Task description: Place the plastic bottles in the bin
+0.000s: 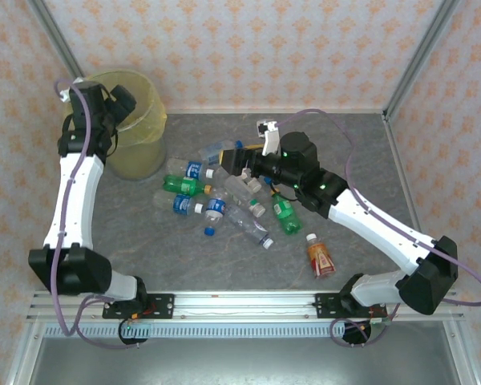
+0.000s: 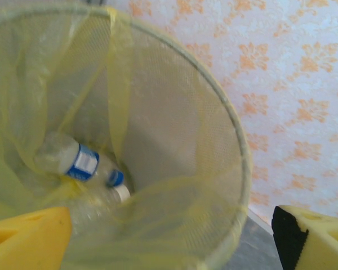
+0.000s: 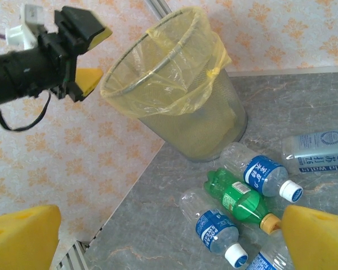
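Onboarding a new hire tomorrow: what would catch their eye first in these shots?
The yellow-bagged bin at the far left of the table, with the left gripper poised above it, jaws apart, and a blue-labelled bottle already inside. Next, the heap of bottles mid-table by the right gripper, and one orange-red bottle lying apart, toward the near right.

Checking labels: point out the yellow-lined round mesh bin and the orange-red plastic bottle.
Yellow-lined round mesh bin point(image 3: 198, 128), right wrist view, side wall.
Orange-red plastic bottle point(image 1: 321, 259), top external view, label.
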`<state>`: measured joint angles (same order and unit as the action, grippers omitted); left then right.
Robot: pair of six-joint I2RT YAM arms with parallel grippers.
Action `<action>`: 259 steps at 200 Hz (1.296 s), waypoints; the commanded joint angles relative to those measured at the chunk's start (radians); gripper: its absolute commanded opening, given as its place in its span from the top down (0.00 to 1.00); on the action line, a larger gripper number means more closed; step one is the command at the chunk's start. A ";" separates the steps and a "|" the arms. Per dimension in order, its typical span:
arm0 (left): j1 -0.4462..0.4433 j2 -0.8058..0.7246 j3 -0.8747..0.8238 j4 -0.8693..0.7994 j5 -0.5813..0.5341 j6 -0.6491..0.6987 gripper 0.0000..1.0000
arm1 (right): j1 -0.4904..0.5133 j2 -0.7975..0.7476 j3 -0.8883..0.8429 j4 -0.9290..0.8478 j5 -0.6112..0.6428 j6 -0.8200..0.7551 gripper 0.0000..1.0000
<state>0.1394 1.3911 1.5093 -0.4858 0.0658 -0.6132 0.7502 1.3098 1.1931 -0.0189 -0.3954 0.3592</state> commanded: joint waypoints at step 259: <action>-0.294 -0.031 -0.782 0.159 0.042 -0.563 0.17 | 0.015 -0.052 -0.111 0.073 0.015 0.019 0.00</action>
<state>-0.1509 1.3174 0.7357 -0.3630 0.1238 -1.1591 0.7586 1.2873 1.0855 0.0418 -0.4053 0.3889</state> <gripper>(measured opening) 0.830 0.996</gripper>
